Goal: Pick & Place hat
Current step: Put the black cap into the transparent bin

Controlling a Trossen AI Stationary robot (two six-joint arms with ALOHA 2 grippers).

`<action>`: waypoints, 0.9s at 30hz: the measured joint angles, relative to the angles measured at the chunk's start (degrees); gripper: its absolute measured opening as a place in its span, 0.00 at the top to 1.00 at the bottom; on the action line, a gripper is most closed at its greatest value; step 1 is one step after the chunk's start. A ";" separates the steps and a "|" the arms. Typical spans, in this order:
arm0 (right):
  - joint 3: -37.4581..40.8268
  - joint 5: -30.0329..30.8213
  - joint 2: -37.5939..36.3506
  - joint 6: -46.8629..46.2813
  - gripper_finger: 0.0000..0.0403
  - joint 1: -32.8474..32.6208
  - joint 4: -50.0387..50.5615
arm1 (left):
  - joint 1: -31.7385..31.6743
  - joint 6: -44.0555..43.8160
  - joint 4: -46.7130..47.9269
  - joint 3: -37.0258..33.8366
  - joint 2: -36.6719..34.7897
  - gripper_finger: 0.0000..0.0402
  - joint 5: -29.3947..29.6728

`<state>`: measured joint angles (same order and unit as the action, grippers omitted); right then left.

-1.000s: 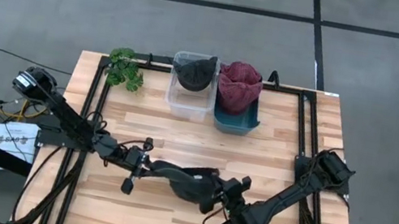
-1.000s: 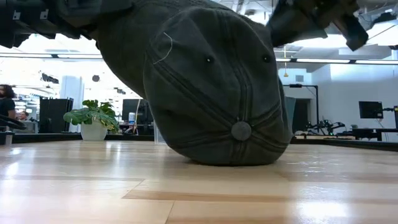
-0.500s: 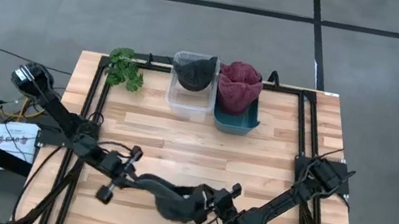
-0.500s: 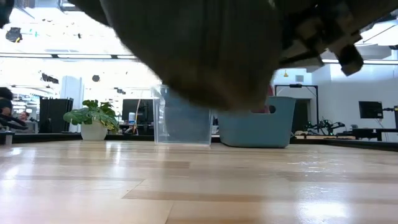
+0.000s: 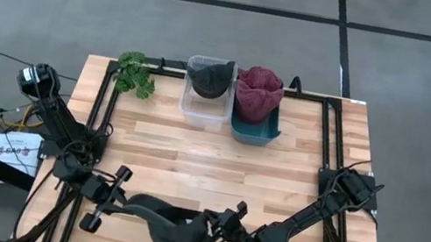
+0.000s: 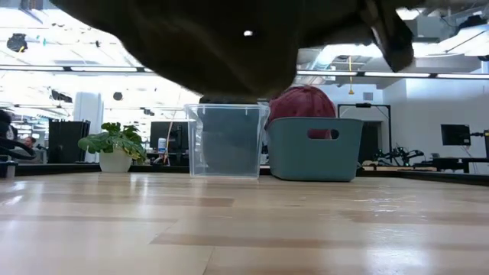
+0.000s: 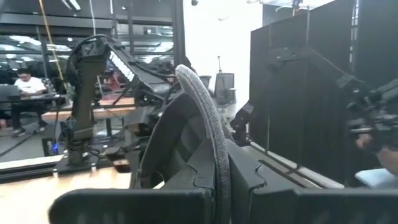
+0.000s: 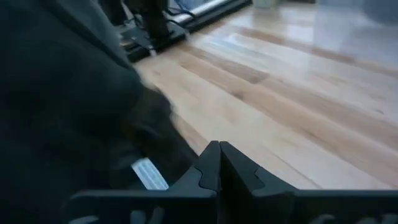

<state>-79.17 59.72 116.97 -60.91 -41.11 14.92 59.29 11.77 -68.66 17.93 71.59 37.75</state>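
A dark grey hat (image 5: 166,224) hangs between my two grippers over the table's near edge; in the low view its underside (image 6: 229,38) fills the top of the picture, clear of the wood. My left gripper (image 5: 123,204) is shut on the hat's left end, my right gripper (image 5: 214,229) on its right end. In the left wrist view the hat's brim (image 7: 180,137) stands up from the shut fingers. In the right wrist view dark hat cloth (image 8: 74,112) fills the picture beside the shut fingers. My left gripper pinches the brim's stitched grey edge (image 7: 210,146) between its two fingers, coming nearly level from the table's left. The brim stands on edge in the hold, lifted clear. My right gripper is shut on the hat's cloth at its right end (image 5: 204,226), coming from the table's right and slanting down. A white label (image 8: 149,174) shows beside the fingers, which hide the exact place of contact.
At the far edge stand a clear bin (image 5: 204,112) holding another dark hat (image 5: 210,78) and a teal bin (image 5: 253,132) holding a maroon hat (image 5: 258,93). A small green plant (image 5: 135,73) sits at the far left. Black rails (image 5: 102,110) run along both sides.
Both grippers have carried the hat toward the table's near edge and to the left. A second ago its crown rested on the wood; now it hangs lifted clear. The left gripper has swung around toward the near left corner; the right has followed and tipped.
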 joint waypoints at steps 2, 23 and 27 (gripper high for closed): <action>-1.34 -0.25 0.00 4.42 1.00 -0.55 -1.81 | -0.15 0.02 0.43 0.00 0.00 0.97 0.55; -3.66 -14.35 -0.09 44.31 1.00 -10.15 -30.36 | -0.44 1.60 1.33 0.00 0.00 0.96 7.23; -3.66 -14.82 -0.09 40.72 1.00 -9.06 -29.94 | -0.47 1.73 1.33 0.00 0.00 0.96 7.69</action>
<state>-82.83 44.91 116.88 -20.20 -50.17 -15.02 58.83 13.50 -67.33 17.93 71.59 45.44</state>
